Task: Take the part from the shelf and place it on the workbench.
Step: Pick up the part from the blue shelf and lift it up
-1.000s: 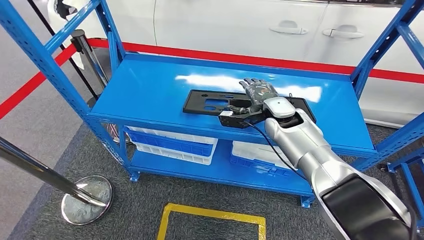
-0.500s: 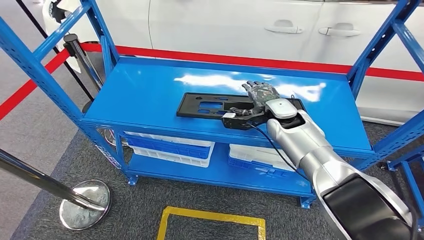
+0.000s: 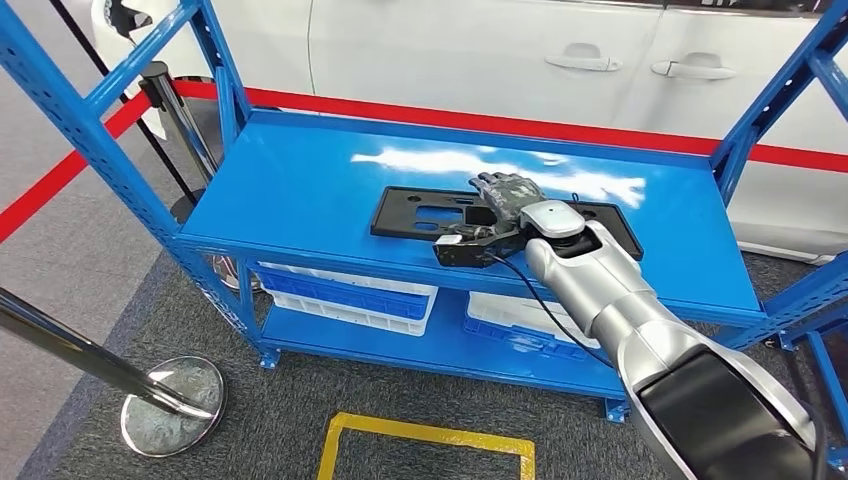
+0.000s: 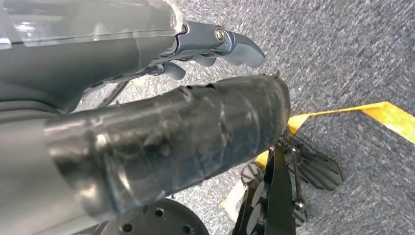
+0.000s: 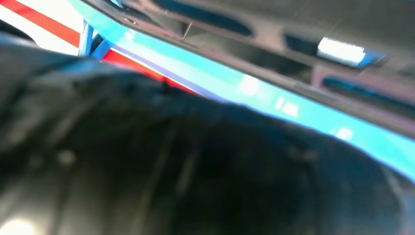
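Note:
A flat black plastic part (image 3: 420, 212) with cut-outs lies on the top blue shelf (image 3: 300, 180) near its front edge. My right hand (image 3: 505, 195) lies palm down on the middle of the part, its fingers bent over the part's surface. The hand hides whether they hold the part. Up close in the blurred right wrist view, the part (image 5: 303, 44) is a dark band over the blue shelf (image 5: 274, 95). My left hand (image 4: 215, 41) hangs above the grey carpet with nothing in it, fingers apart.
Blue uprights (image 3: 90, 130) frame the shelf at both ends. White and blue bins (image 3: 340, 290) sit on the lower shelf. A white car (image 3: 520, 50) stands behind a red line. A chrome stanchion base (image 3: 175, 400) and a yellow floor marking (image 3: 425, 440) lie in front.
The camera has shifted a little. My right hand has slid slightly left on the part, and its fingers are bent more than before.

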Motion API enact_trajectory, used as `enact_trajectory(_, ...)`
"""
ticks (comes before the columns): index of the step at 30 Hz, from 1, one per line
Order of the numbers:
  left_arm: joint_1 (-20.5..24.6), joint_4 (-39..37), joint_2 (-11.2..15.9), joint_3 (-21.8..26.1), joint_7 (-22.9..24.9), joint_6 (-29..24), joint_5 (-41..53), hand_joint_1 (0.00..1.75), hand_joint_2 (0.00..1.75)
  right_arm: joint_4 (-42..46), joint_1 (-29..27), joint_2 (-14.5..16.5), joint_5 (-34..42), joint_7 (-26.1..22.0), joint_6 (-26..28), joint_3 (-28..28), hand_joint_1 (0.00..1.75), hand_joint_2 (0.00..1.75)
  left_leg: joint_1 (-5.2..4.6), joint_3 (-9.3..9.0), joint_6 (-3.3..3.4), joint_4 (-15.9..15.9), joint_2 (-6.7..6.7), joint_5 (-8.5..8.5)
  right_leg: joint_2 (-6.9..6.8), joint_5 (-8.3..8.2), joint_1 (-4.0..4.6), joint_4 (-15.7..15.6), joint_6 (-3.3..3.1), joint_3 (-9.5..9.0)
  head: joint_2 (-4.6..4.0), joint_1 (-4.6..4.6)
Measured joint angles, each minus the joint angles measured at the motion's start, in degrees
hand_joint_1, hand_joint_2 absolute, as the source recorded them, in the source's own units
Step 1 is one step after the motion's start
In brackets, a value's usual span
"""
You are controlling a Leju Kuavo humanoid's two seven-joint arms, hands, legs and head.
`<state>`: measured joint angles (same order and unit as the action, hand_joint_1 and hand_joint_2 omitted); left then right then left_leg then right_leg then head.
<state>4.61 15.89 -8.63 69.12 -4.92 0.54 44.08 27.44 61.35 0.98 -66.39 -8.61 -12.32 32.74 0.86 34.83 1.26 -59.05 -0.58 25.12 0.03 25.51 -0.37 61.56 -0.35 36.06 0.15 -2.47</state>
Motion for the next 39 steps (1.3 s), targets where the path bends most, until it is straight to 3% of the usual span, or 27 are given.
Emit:
enact_trajectory(2, 0.0, 0.1, -0.1, 0.2, 0.1, 0.1, 0.2, 0.00, 0.00, -0.2, 0.2, 0.2, 0.3, 0.0, -0.2, 0.2, 0.00, 0.00, -0.06, 0.11, -0.48, 0.0, 0.06, 0.00, 0.04, -0.03, 0.38, -1.7, -0.19, -0.73, 0.00, -0.02)
enact_trajectory(5, 0.1, 0.3, -0.1, 0.3, 0.1, 0.1, 0.2, 0.00, 0.00, -0.4, 0.4, 0.5, 0.6, 0.0, -0.4, 0.6, 0.00, 0.00, 0.02, 0.36, -1.29, -0.8, 0.13, 0.81, 0.03, -0.33, -0.04, -2.5, -0.84, -1.14, -0.01, -0.04)
enact_trajectory(7, 0.0, 0.5, -0.1, 0.4, 0.1, 0.2, 0.3, 0.00, 0.00, -0.5, 0.6, 0.7, 0.7, -0.1, -0.5, 0.7, 0.00, 0.00, 0.15, 2.58, -1.74, -5.7, 0.21, 3.61, -0.02, -0.50, -0.29, -2.9, -1.40, -1.43, -0.01, -0.08)
enact_trajectory(9, 0.0, 0.5, -0.1, 0.5, 0.1, 0.3, 0.3, 0.00, 0.00, -0.8, 0.5, 1.0, 0.9, -0.2, -0.8, 0.9, 0.00, 0.00, 0.23, 6.28, -2.12, -13.1, 0.23, 6.64, -0.02, -0.45, -0.23, -2.9, -1.64, -1.43, 0.00, -0.10)
enact_trajectory(10, 0.0, 0.5, -0.1, 0.5, 0.1, 0.3, 0.3, 0.00, 0.00, -0.9, 0.5, 1.0, 1.0, -0.3, -1.0, 1.0, 0.00, 0.00, 0.26, 7.50, -2.26, -15.3, 0.24, 7.01, -0.03, -0.40, -0.21, -2.8, -1.65, -1.44, 0.00, -0.10)
enact_trajectory(11, 0.0, 0.6, -0.1, 0.6, 0.2, 0.3, 0.4, 0.00, 0.00, -1.0, 0.4, 1.0, 1.2, -0.4, -1.3, 1.1, 0.00, 0.00, 0.28, 7.72, -2.31, -15.5, 0.25, 6.32, -0.04, -0.34, -0.20, -2.8, -1.63, -1.47, 0.00, -0.10)
enact_trajectory(12, 0.0, 0.7, -0.1, 0.7, 0.2, 0.3, 0.4, 0.00, 0.00, -1.2, 0.5, 1.0, 1.3, -0.4, -1.7, 1.2, 0.00, 0.00, 0.30, 6.73, -2.28, -13.2, 0.26, 4.60, -0.04, -0.25, -0.20, -2.7, -1.56, -1.52, 0.00, -0.10)
enact_trajectory(14, -0.1, 1.0, -0.1, 0.8, 0.2, 0.3, 0.5, 0.00, 0.00, -1.4, 0.6, 1.1, 1.5, -0.5, -2.5, 1.4, 0.00, 0.00, 0.23, 2.91, -1.99, -5.4, 0.26, 0.86, 0.00, 0.02, -0.10, -2.5, -1.28, -1.60, 0.00, -0.10)
enact_trajectory(16, 0.0, 1.2, 0.0, 0.8, 0.2, 0.3, 0.7, 0.00, 0.00, -1.6, 0.8, 1.2, 1.7, -0.8, -3.3, 1.5, 0.00, 0.00, 0.02, 0.50, -1.53, -0.4, 0.18, -0.48, 0.03, 0.19, 0.09, -2.3, -0.84, -1.50, 0.00, -0.05)
enact_trajectory(20, 0.0, 1.5, 0.0, 0.9, 0.2, 0.4, 0.9, 0.00, 0.00, -2.1, 0.6, 1.3, 2.9, -1.7, -3.5, 1.8, 0.00, 0.00, 0.06, 0.00, -0.42, 0.8, 0.20, -0.65, 0.02, 0.77, 0.06, -1.7, 0.17, -1.27, 0.00, -0.01)
enact_trajectory(22, 0.0, 1.6, 0.0, 1.0, 0.2, 0.5, 1.0, 0.00, 0.00, -2.3, 0.4, 1.2, 3.3, -1.8, -3.5, 1.9, 0.00, 0.00, 0.27, -0.26, 0.24, 1.3, 0.32, -0.85, 0.03, 3.42, -0.06, 2.6, 0.58, 0.67, 0.00, 0.00)
enact_trajectory(24, 0.0, 1.8, 0.0, 1.1, 0.2, 0.5, 1.3, 0.00, 0.00, -2.7, -0.4, 1.1, 3.7, -1.8, -3.5, 1.9, 0.00, 0.00, 0.25, -0.27, 0.53, 1.3, 0.35, -0.80, 0.04, 6.64, -0.15, 9.9, 0.87, 4.30, 0.00, 0.00)
enact_trajectory(25, 0.0, 1.9, 0.0, 1.1, 0.2, 0.5, 1.4, 0.00, 0.00, -2.9, -1.1, 1.1, 3.8, -1.8, -3.5, 2.0, 0.00, 0.00, 0.24, -0.28, 0.56, 1.3, 0.32, -0.76, 0.03, 7.27, -0.24, 12.6, 1.00, 5.72, 0.00, 0.00)
enact_trajectory(26, 0.0, 2.1, 0.0, 1.2, 0.2, 0.6, 1.5, 0.00, 0.00, -3.0, -1.8, 1.0, 4.0, -1.8, -3.5, 2.2, 0.00, 0.00, 0.25, -0.29, 0.56, 1.2, 0.27, -0.69, 0.02, 6.81, -0.36, 13.3, 1.06, 6.24, 0.00, 0.00)
enact_trajectory(27, 0.0, 2.2, 0.1, 1.2, 0.2, 0.6, 1.6, 0.00, 0.00, -3.2, -2.3, 1.0, 4.2, -1.7, -3.5, 2.3, 0.00, 0.00, 0.25, -0.31, 0.49, 1.0, 0.22, -0.57, 0.00, 5.29, -0.47, 11.7, 1.05, 5.67, 0.00, 0.00)
enact_trajectory(30, -0.1, 2.7, 0.0, 1.2, 0.3, 0.9, 2.0, 0.00, 0.00, -3.5, -2.9, 0.9, 4.6, -1.7, -3.2, 2.6, 0.00, 0.00, 0.12, -0.31, -0.03, 0.3, 0.18, 0.05, -0.03, 0.28, -0.42, 1.1, 0.59, 0.80, -0.01, -0.02)
enact_trajectory(31, -0.1, 2.9, 0.0, 1.2, 0.3, 1.0, 2.1, 0.00, 0.00, -3.5, -3.0, 0.9, 4.6, -1.7, -3.1, 2.7, 0.00, 0.00, 0.04, -0.30, -0.27, 0.1, 0.19, 0.19, -0.01, -0.19, -0.26, -0.8, 0.41, -0.09, -0.01, -0.02)
enact_trajectory(33, 0.0, 3.3, 0.0, 1.2, 0.3, 1.1, 2.2, 0.00, 0.00, -3.7, -3.2, 0.9, 4.8, -1.7, -3.1, 2.8, 0.00, 0.00, -0.06, -0.31, -0.82, 0.2, 0.20, 0.23, 0.04, -0.14, 0.06, -1.7, 0.09, -0.37, 0.00, -0.02)
enact_trajectory(36, -0.1, 3.7, -0.1, 1.2, 0.3, 1.2, 2.3, 0.00, 0.00, -4.0, -3.4, 0.9, 5.2, -1.6, -3.2, 2.9, 0.00, 0.00, 0.19, 0.34, -1.61, -1.4, 0.24, 1.54, -0.06, -0.53, -0.33, -2.3, -0.95, -0.74, 0.00, -0.03)
enact_trajectory(39, -0.2, 4.1, -0.2, 1.3, 0.3, 1.2, 2.3, 0.00, 0.00, -4.3, -3.6, 0.9, 5.3, -1.5, -3.2, 2.9, 0.00, 0.00, 0.33, 4.60, -2.16, -10.8, 0.29, 6.38, -0.06, -0.65, -0.35, -2.5, -1.63, -0.89, -0.01, -0.08)
